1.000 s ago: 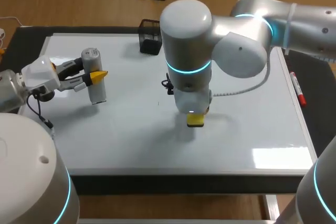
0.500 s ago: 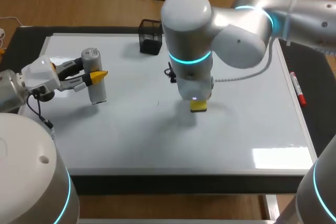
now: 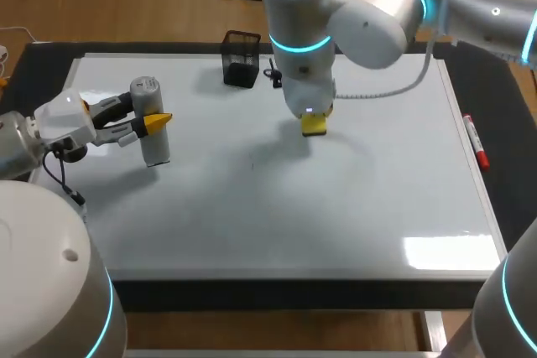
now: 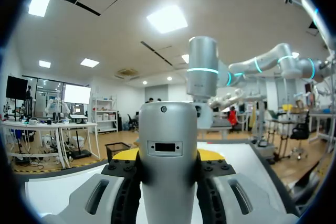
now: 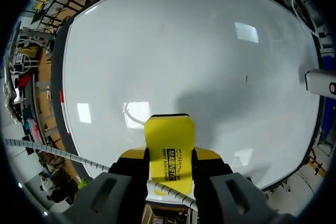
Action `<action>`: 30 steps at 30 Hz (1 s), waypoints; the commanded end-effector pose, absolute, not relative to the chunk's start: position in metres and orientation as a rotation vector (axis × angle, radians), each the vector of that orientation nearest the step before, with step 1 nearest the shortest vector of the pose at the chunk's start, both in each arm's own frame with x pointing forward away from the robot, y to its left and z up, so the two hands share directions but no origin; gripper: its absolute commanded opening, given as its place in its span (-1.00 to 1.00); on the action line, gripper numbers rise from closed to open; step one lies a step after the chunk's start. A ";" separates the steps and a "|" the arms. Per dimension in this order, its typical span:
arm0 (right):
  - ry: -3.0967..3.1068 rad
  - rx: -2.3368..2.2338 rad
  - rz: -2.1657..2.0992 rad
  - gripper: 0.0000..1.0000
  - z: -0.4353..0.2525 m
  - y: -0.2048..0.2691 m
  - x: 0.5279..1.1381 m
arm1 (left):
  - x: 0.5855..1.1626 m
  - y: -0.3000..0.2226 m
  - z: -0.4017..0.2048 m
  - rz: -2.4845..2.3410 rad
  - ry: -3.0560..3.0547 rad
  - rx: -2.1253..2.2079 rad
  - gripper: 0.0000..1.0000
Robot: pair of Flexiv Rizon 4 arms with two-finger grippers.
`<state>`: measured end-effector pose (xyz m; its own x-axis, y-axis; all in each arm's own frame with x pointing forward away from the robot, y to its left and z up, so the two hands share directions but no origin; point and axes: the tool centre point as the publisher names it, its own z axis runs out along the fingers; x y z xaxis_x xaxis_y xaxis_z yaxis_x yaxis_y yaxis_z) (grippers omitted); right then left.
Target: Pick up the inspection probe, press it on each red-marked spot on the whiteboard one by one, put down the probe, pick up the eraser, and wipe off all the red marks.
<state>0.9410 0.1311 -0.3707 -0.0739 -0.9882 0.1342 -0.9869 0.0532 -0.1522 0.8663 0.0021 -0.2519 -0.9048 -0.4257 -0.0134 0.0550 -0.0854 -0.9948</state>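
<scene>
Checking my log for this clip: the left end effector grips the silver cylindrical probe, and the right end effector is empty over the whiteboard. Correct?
Not quite. The right end effector is shut on a yellow rectangular eraser, as the right wrist view shows. The left end effector does grip the silver cylindrical probe.
</scene>
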 end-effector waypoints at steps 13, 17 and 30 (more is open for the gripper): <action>2.299 -2.178 -0.185 -1.00 -0.382 0.129 1.039 | 0.866 0.002 -0.251 -2.058 1.865 -0.403 -1.00; 2.302 -2.175 -0.155 -1.00 -0.386 0.128 1.052 | 0.866 0.002 -0.251 -2.058 1.865 -0.403 -1.00; 2.311 -2.183 -0.093 -1.00 -0.400 0.136 1.080 | 0.866 0.002 -0.251 -2.058 1.865 -0.403 -1.00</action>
<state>1.0706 0.1319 -0.3943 -0.0575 -0.9965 0.0614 -0.9976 0.0549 -0.0432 0.8663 0.0021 -0.2519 -0.9047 -0.4258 -0.0134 0.0549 -0.0854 -0.9948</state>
